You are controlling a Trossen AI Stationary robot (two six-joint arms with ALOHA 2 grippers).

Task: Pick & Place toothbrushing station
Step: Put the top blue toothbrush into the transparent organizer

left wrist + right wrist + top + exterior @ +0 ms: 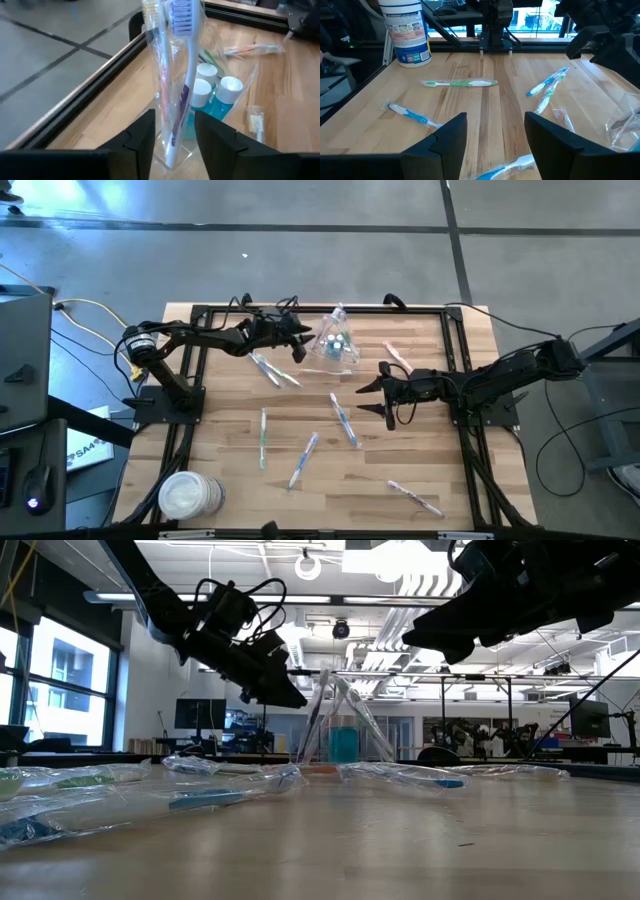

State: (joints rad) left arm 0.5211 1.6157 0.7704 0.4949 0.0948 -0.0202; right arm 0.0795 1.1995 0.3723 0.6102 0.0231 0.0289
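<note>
Wooden table; wrapped toothbrush ahead of left jaws.

I saw the wooden tabletop carrying scattered wrapped toothbrushes, a clear cup and white discs.

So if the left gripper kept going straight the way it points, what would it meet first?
Probably the wrapped toothbrush standing in the clear cup, right ahead of the left gripper fingers, which stand apart.
</note>
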